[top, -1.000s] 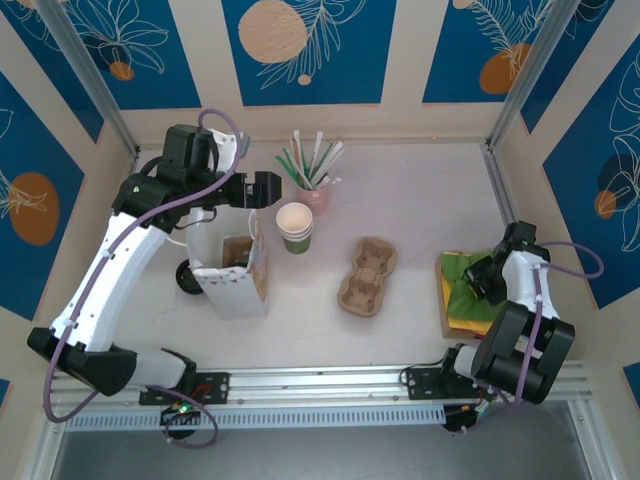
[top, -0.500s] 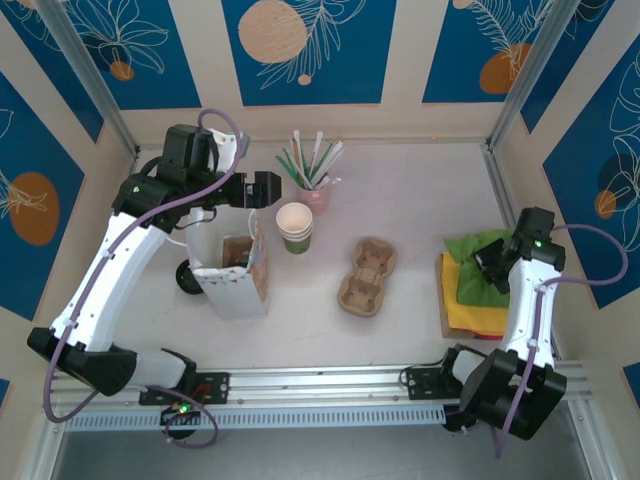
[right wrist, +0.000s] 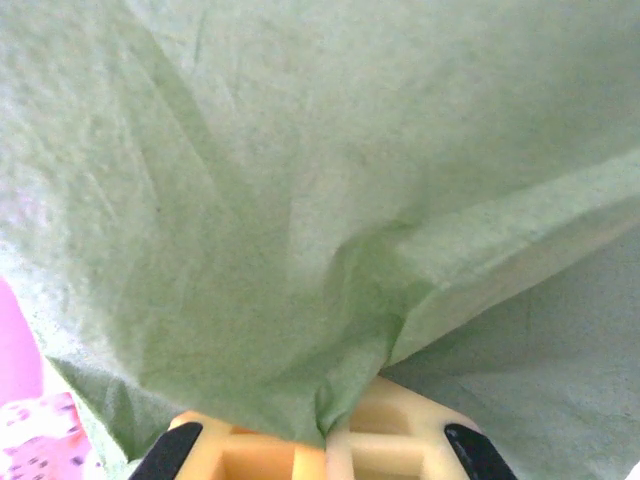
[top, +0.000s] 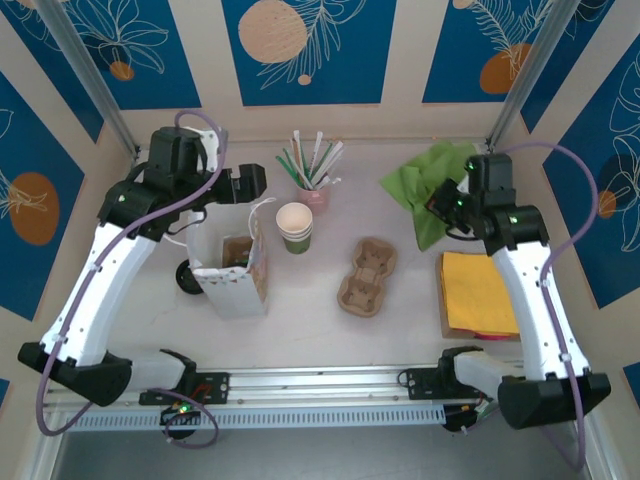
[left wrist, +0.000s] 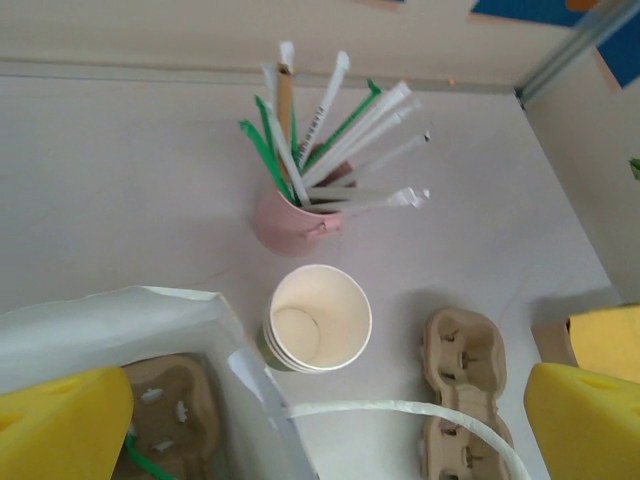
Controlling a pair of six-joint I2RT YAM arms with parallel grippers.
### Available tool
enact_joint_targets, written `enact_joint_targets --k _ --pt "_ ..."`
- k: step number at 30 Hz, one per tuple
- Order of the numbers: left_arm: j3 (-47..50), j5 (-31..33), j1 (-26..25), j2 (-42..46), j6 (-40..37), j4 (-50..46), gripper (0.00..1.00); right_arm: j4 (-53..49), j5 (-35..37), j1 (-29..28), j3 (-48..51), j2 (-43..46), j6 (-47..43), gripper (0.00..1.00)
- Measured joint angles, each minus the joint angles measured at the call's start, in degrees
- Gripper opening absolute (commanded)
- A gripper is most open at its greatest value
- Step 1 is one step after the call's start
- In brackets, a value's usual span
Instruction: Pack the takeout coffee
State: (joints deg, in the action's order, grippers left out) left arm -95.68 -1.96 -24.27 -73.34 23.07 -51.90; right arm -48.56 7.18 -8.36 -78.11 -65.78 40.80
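The right gripper (right wrist: 325, 440) is clenched on a green napkin (right wrist: 300, 200), its arm stretched high toward the table's back. The left gripper (left wrist: 322, 425) hangs spread wide and empty over the open paper bag (top: 235, 285). Packing looks unfinished: what seems to be the takeout coffee (top: 185, 275), a dark round lid, sits just left of the bag, not inside.
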Motion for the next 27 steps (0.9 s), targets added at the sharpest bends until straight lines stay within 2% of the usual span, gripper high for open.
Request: enact_joint_targets --k 7,13,27 --pt "0.02 7.74 0.28 3.17 3.78 -2.97 1.0 7.78 -2.69 -11.13 -11.15 -12.41 -0.48 0.0" --pt "0.2 11.96 0.42 6.19 5.66 -5.57 1.0 12.81 -6.4 -18.99 -23.08 -22.93 -1.53 0.0" --pt "2.21 16.65 0.44 15.8 7.13 -9.25 1.0 19.23 -15.76 -31.28 -47.6 -43.01 -0.81 0.0"
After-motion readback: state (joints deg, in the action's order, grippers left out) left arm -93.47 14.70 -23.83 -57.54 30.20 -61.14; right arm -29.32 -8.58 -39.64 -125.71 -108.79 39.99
